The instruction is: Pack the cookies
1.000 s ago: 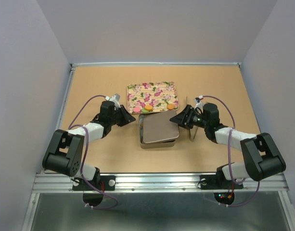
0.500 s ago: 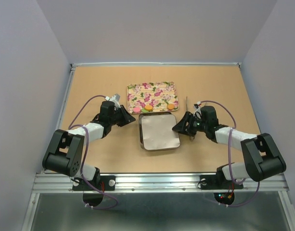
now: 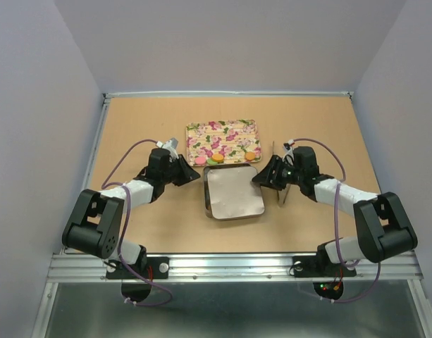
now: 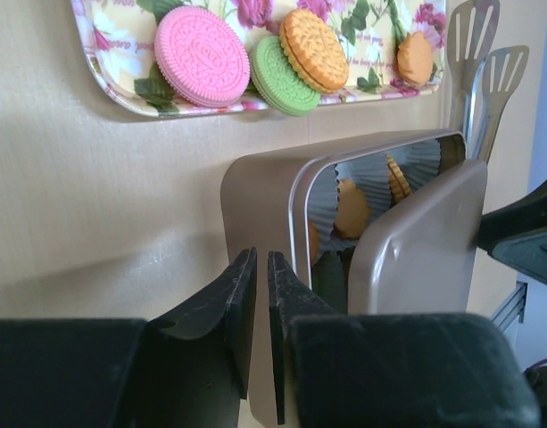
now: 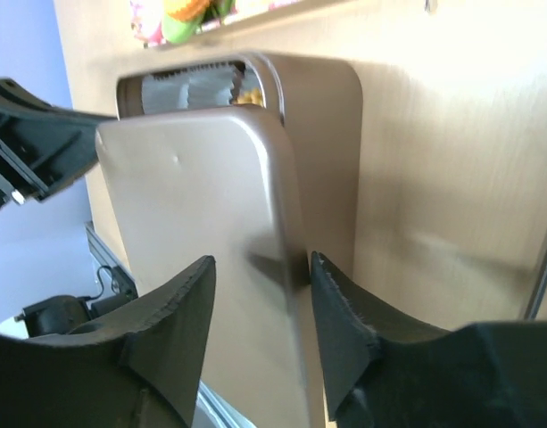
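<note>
Cookies (image 4: 352,210) show orange inside the tin (image 4: 255,192), under its skewed lid (image 4: 416,250). We see the left gripper (image 4: 261,314) almost closed and empty beside the tin's wall, and the right gripper (image 5: 260,308) spread around the lid's edge. Beyond, more cookies sit on the floral tray (image 4: 108,53).

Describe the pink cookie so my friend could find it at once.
Find the flowered tray on the table, just behind the metal tin. Four cookies line its near edge; the pink cookie lies leftmost, beside a green one, the only pink among them.
</note>
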Controlling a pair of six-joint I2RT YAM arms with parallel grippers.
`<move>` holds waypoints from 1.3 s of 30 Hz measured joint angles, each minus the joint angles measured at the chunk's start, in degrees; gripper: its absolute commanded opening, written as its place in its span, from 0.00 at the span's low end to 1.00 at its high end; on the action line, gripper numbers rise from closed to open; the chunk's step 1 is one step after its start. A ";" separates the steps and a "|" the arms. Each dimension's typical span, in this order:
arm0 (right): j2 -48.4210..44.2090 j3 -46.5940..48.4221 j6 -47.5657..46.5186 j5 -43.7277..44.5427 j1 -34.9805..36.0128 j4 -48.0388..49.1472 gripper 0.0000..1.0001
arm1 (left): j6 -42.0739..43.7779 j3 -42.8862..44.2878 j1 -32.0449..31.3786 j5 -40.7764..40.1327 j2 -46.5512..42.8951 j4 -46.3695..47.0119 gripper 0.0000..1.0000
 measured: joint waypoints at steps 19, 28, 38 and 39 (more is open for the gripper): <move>5.40 4.48 4.57 3.02 0.00 0.04 0.31 | -0.79 -1.92 -5.25 -3.17 -5.51 -5.05 0.22; 5.62 5.18 8.17 6.16 -0.26 0.07 0.26 | -2.73 -1.92 -9.33 -5.51 -5.79 -5.66 0.22; 5.70 5.86 8.57 7.74 -0.26 -0.37 0.26 | -3.45 -1.88 -10.49 -6.62 -6.34 -6.97 0.22; 5.66 5.86 8.57 7.78 -0.26 -0.46 0.26 | -3.45 -1.81 -10.62 -6.88 -6.62 -7.67 0.22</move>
